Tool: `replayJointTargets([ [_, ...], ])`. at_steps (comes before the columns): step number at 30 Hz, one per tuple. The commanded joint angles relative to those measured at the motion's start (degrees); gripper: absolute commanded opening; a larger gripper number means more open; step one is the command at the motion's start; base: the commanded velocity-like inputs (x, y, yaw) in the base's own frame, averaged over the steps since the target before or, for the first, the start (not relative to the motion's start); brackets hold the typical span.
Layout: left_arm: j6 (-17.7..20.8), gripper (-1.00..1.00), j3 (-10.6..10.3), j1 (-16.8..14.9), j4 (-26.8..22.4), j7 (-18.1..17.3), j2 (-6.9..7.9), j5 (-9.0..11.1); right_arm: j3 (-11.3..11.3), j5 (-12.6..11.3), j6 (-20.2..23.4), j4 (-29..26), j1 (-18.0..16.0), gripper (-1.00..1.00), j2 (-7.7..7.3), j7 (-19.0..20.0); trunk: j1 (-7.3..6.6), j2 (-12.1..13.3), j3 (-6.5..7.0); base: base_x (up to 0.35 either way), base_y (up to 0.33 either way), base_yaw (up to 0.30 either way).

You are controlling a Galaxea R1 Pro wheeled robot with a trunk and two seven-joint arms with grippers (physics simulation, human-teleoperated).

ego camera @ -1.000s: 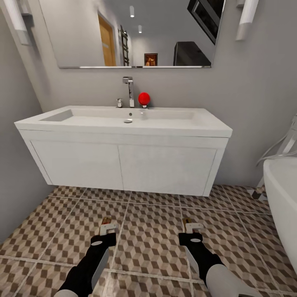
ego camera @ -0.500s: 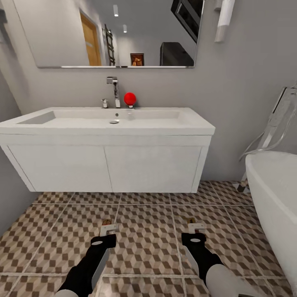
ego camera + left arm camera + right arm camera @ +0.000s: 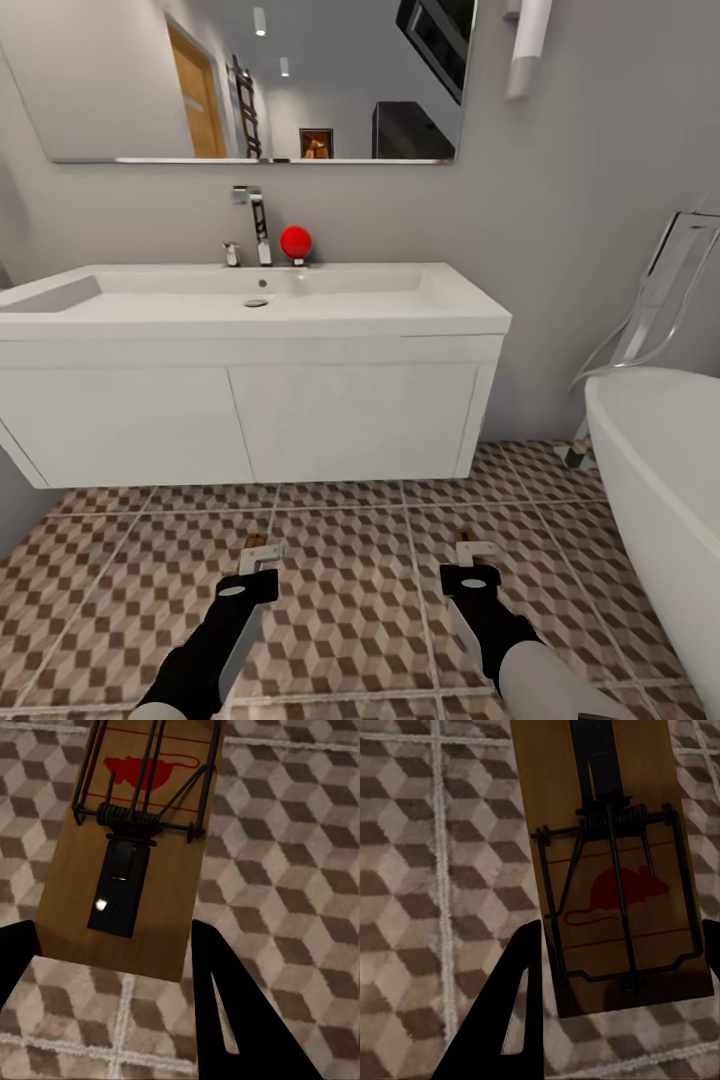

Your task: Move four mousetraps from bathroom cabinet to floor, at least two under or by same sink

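Note:
I hold two mousetraps, one in each hand, low over the cube-patterned bathroom floor [image 3: 350, 560]. My left gripper [image 3: 258, 562] [image 3: 112, 937] is shut on a brown mousetrap [image 3: 254, 545] [image 3: 127, 847] with a red mouse print and a dark wire spring. Shut the same way, my right gripper [image 3: 470, 556] [image 3: 619, 937] grips the other mousetrap [image 3: 464, 538] [image 3: 611, 862]. Both hang a short way in front of the white sink [image 3: 240, 400], a wall-hung vanity with flat doors and a gap beneath it. The cabinet is in view.
A white bathtub [image 3: 660, 460] fills the right side, with a chrome fitting [image 3: 660, 290] on the wall behind it. On the sink top stand a chrome tap [image 3: 257, 225] and a red ball-shaped thing [image 3: 295, 241]. A mirror [image 3: 250, 80] hangs above.
The whole picture has slid left, so the camera has turned right: the sink sits further left and more of the bathtub shows. Both grippers keep their mousetraps.

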Motion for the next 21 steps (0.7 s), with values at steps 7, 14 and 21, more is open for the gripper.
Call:
replayJointTargets([
  [7,0.3,-1.0,-0.1,0.0,-0.1,0.4,0.11,0.6,-0.3,0.3,0.5,0.5,0.0,-1.0,-0.03,1.1,0.02,0.0,-0.05,0.322,0.0,0.0],
  [14,0.3,-1.0,0.0,0.0,-0.1,0.4,0.17,0.7,-0.3,0.2,0.9,0.6,0.0,-1.0,-0.05,2.1,0.02,0.0,-0.05,0.32,0.0,0.0],
  [21,0.3,-1.0,0.0,0.0,-0.1,0.4,0.21,0.7,-0.4,0.3,1.1,1.7,0.0,-1.0,-0.07,4.3,0.02,0.0,-0.05,0.123,0.0,0.0],
])
